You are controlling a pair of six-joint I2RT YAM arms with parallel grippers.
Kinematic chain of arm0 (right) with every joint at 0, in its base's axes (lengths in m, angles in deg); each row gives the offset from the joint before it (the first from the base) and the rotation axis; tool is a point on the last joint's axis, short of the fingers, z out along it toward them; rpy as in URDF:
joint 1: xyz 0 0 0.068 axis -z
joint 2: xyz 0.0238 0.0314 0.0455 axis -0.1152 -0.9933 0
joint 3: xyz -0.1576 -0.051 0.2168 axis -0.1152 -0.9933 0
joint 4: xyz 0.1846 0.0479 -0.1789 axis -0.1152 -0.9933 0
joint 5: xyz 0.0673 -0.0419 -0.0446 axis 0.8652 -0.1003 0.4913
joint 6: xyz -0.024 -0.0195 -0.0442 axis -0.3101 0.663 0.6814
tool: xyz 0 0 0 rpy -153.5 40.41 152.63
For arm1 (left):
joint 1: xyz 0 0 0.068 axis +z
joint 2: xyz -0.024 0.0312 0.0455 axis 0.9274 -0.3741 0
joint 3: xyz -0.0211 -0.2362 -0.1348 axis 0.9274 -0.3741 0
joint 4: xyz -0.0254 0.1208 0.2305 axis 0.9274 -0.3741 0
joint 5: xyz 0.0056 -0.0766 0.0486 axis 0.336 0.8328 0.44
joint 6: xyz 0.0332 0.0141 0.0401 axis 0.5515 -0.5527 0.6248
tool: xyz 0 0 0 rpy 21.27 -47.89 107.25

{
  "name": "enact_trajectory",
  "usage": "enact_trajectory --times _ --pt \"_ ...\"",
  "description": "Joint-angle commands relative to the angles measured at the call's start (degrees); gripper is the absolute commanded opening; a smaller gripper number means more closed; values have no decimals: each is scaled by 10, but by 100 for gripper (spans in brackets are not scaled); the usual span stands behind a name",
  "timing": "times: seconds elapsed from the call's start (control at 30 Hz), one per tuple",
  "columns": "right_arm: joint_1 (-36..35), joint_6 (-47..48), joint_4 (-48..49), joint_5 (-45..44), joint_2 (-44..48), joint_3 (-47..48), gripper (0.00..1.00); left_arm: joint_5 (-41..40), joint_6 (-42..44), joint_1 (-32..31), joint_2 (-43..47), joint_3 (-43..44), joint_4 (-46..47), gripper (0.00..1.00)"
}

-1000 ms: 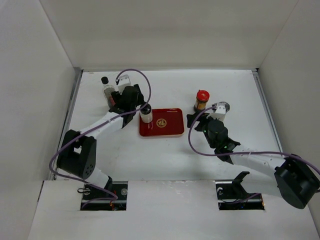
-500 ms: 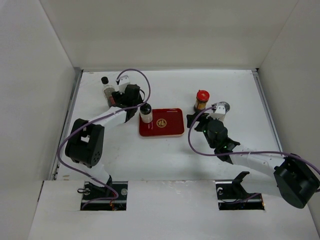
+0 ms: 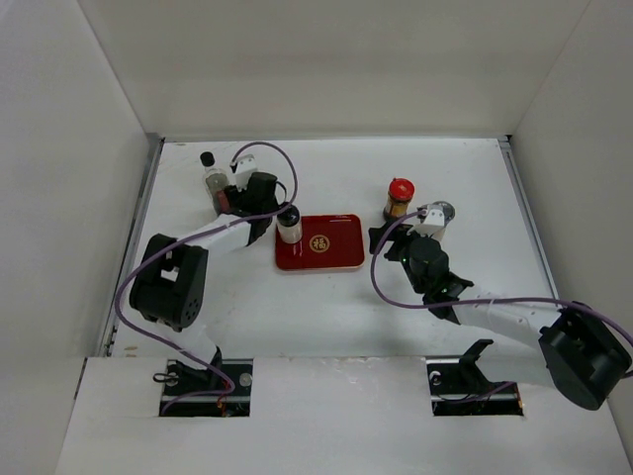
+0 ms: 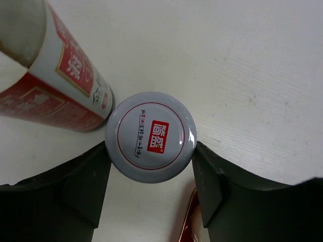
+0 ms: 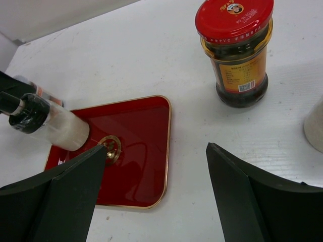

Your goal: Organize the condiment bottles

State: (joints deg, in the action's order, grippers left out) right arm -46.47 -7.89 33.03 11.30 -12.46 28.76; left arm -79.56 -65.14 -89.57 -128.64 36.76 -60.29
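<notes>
In the left wrist view my left gripper (image 4: 151, 154) is shut on a grey-lidded shaker (image 4: 150, 132), one finger touching each side of its lid. The tall black-capped bottle (image 4: 55, 85) with a red label stands just left of it, also in the top view (image 3: 212, 175). The left gripper (image 3: 249, 198) hides that shaker from above. A short black-capped bottle (image 3: 288, 224) stands at the left end of the red tray (image 3: 336, 252). My right gripper (image 5: 156, 147) is open and empty right of the tray. The red-capped brown jar (image 5: 234, 50) stands beyond it. A second grey-lidded shaker (image 3: 443, 211) is beside the right wrist.
White walls enclose the table on the left, back and right. The red tray (image 5: 141, 151) lies flat in the middle, its far left corner close to my left gripper (image 4: 185, 224). The right arm's purple cable loops over the table to the right of the tray.
My left gripper has moved down a little. The right arm and the other bottles have not moved.
</notes>
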Motion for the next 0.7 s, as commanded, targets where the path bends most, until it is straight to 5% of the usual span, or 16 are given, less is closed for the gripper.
enact_trajectory --times 0.0,0.67 --pt "-4 5 32 -6 -5 18 87 -24 3 -19 97 -18 48 31" --pt "-4 3 34 9 3 19 88 -131 11 -154 421 -226 -29 29"
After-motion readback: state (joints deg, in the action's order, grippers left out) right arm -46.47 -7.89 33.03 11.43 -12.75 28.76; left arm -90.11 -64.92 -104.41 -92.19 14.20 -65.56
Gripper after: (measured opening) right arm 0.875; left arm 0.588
